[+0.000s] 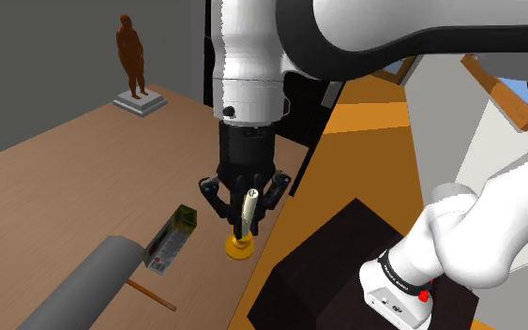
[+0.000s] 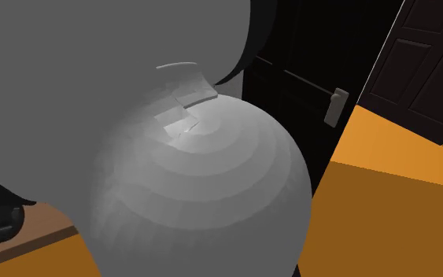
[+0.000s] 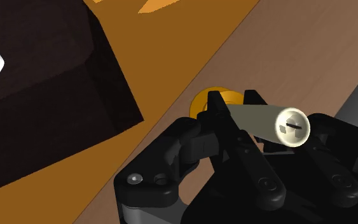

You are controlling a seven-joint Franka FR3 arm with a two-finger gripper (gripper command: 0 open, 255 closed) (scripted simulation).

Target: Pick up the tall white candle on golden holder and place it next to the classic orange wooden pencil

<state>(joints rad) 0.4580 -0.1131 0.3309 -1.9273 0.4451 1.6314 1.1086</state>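
The white candle stands on its golden holder at the wooden table's edge nearest the stand, leaning a little. My gripper comes down from above with its black fingers clasped on the candle's shaft. In the wrist view the candle passes between the two fingertips, its wick end towards the camera, and the golden holder shows beyond them on the table. The gripper is shut on the candle. The thin brown pencil lies on the table towards the shoulder view's lower left.
A green and white box lies between candle and pencil. A grey cylinder lies beside the pencil. A brown figurine stands at the far corner. The dark stand and orange floor lie beyond the edge. A dark door faces the second exterior view.
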